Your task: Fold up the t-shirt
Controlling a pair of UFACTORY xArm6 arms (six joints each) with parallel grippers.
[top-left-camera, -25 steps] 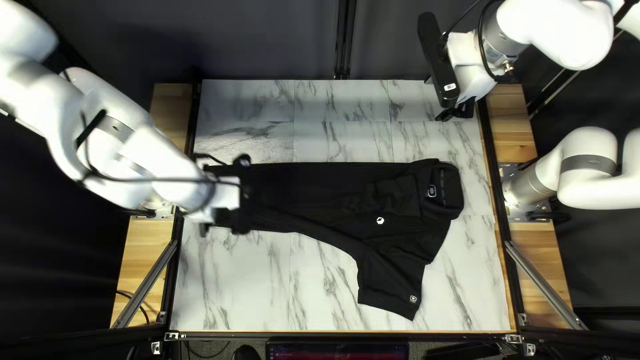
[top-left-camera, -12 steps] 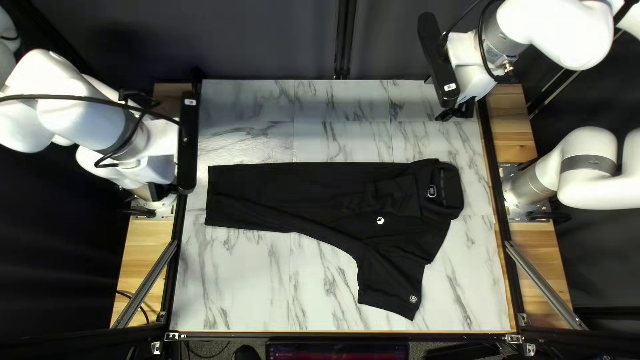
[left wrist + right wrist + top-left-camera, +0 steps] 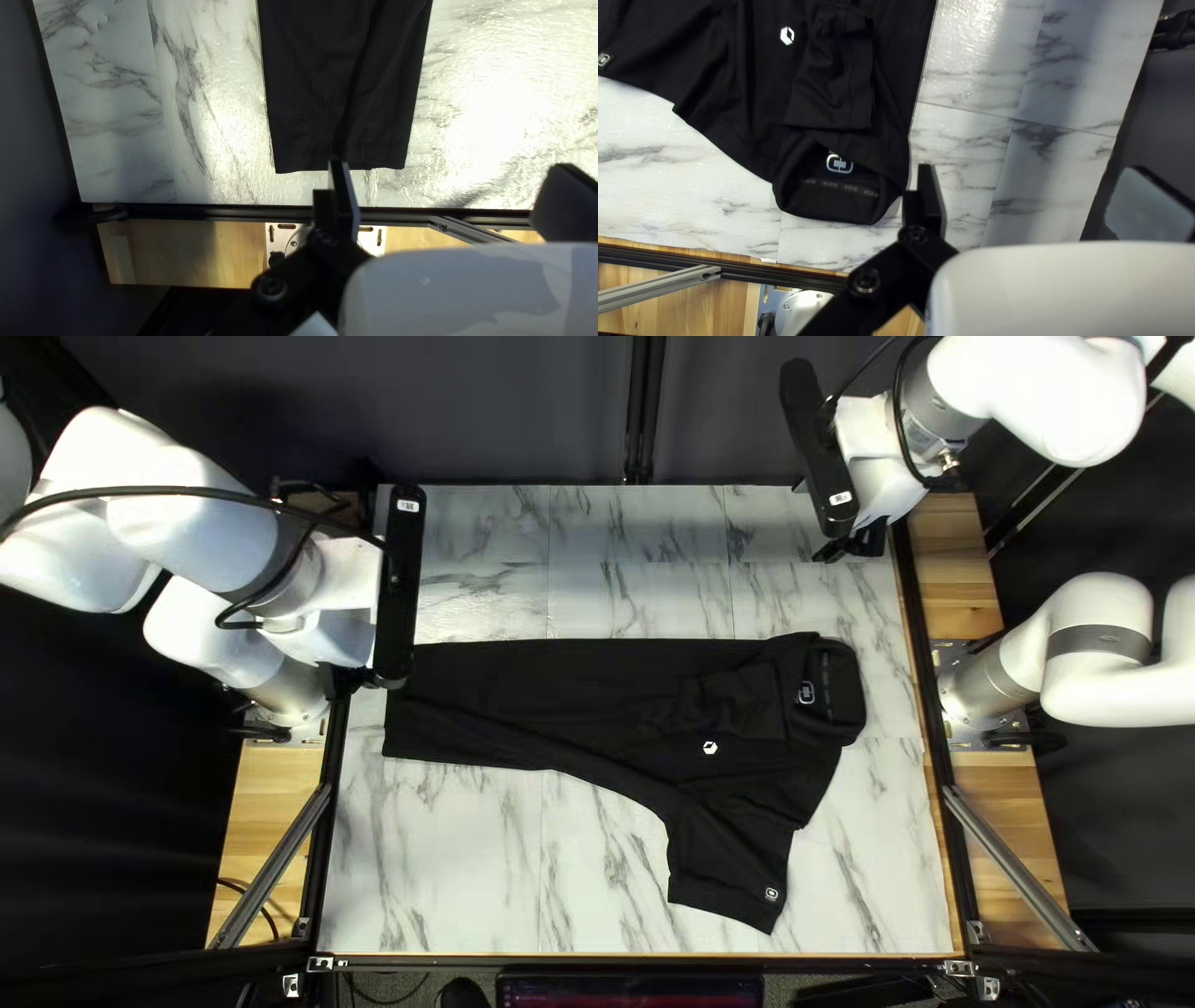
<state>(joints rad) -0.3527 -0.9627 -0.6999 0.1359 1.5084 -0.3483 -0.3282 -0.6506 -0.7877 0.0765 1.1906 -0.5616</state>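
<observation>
in the top left view, the black t-shirt [image 3: 560,691] lies flat on the worktop [image 3: 498,871], its long axis running left to right: hem [image 3: 401,697] at the left, collar [image 3: 844,691] at the right. the near sleeve [image 3: 735,871] juts out toward the near edge, while the far sleeve [image 3: 737,697] is laid in across the chest. the left arm [image 3: 193,523] is nearer the hem, the right arm [image 3: 1033,386] nearer the collar.

in the left wrist view, the left claw [image 3: 450,165] stands wide with nothing held. the hem is ahead of it, to its right in the scene, and the shirt's long axis runs straight away from there — so a reach to the right would bring it over the cloth.

in the right wrist view, the right claw [image 3: 1033,167] is wide too, and holds nothing. the collar is just beside its nearer finger, on the near side, with the body stretching off left. i'd judge the near sleeve's fold comes next — a job across the long axis, from near to far. the right claw looks closer to that sleeve, but it must pass the collar to get there.
</observation>
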